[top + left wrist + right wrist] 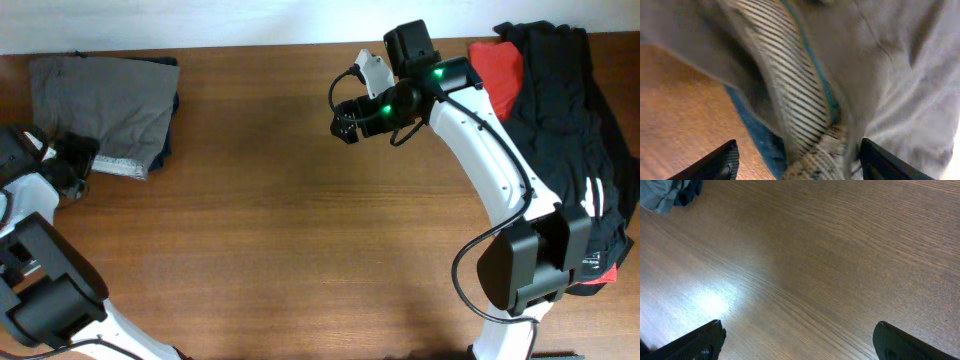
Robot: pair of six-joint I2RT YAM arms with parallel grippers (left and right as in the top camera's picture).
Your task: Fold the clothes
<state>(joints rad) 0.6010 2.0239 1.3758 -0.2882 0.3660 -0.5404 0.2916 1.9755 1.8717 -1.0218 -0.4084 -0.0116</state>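
Note:
The clothes lie in two places. A folded grey shirt [105, 105] rests at the far left of the table on a navy garment [170, 140]. My left gripper [75, 160] is at the shirt's near left corner, and it is open. In the left wrist view its fingers [722, 162] stand wide apart, with a striped grey hem [800, 100] lying loosely between them and blue cloth [760, 135] beneath. My right gripper [345, 118] hangs open over bare wood at mid-table, and nothing is between its fingertips [695, 342].
A heap of unfolded clothes sits at the right edge, red [497, 70] under black with white marks [575, 130]. The right arm's base [525, 265] stands beside it. The folded stack shows in the right wrist view's far corner [660, 195].

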